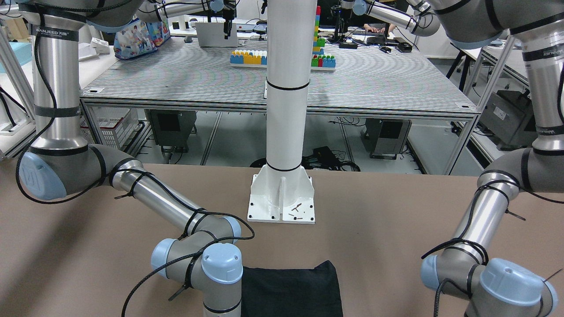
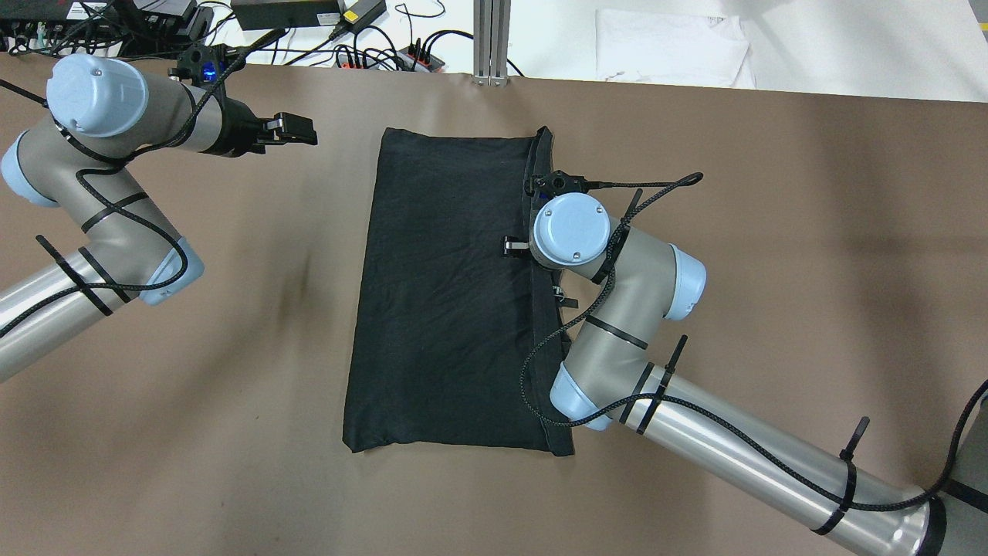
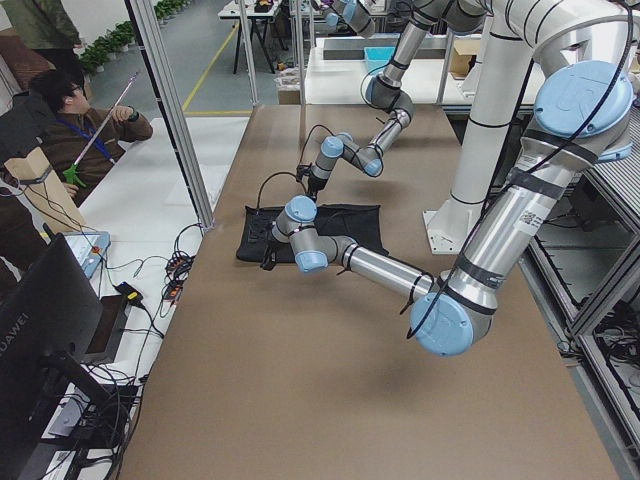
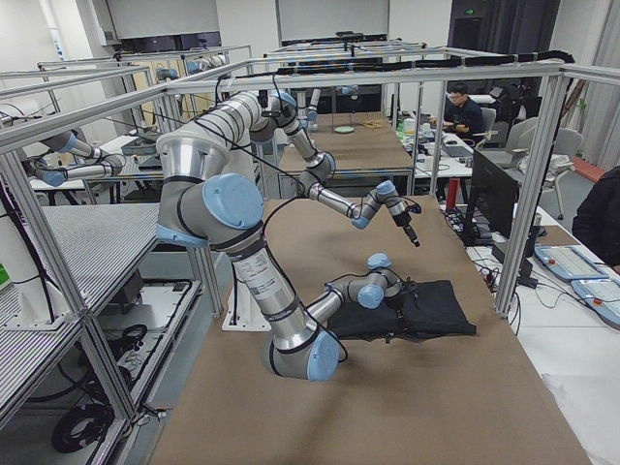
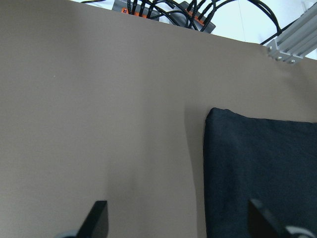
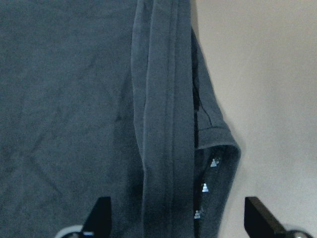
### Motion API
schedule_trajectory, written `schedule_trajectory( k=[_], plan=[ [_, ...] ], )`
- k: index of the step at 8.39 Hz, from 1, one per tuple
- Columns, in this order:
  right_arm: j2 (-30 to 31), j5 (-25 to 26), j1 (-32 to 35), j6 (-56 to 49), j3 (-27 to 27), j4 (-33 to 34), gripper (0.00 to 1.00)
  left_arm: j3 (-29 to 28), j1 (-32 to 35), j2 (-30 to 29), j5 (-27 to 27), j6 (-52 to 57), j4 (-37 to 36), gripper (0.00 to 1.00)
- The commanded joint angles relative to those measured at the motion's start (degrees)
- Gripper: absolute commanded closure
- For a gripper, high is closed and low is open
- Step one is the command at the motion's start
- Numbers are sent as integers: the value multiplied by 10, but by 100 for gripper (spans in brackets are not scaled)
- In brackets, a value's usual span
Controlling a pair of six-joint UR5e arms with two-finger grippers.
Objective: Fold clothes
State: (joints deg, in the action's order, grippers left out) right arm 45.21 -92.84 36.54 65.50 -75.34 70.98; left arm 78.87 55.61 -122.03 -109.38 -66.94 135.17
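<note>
The right hand hangs open and empty over the garment at its hemmed edge, apparently to pinch it; the left hand, also open and empty, hovers off its far corner.

Six views around one garment

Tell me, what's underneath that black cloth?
Only the brown table shows around the garment. At its edge, hemmed layers lie stacked below the right gripper; anything beneath them is covered.
</note>
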Motion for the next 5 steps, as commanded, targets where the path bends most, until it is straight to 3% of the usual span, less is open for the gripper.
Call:
schedule_trajectory(
  k=[1,5],
  plan=[
    [0,7,0,0,32,-7,6,-4,0,-2,0,1,-1,0],
    [4,1,35,-67,29,-3,6,-13,-3,-8,6,1,-1,0]
  ],
)
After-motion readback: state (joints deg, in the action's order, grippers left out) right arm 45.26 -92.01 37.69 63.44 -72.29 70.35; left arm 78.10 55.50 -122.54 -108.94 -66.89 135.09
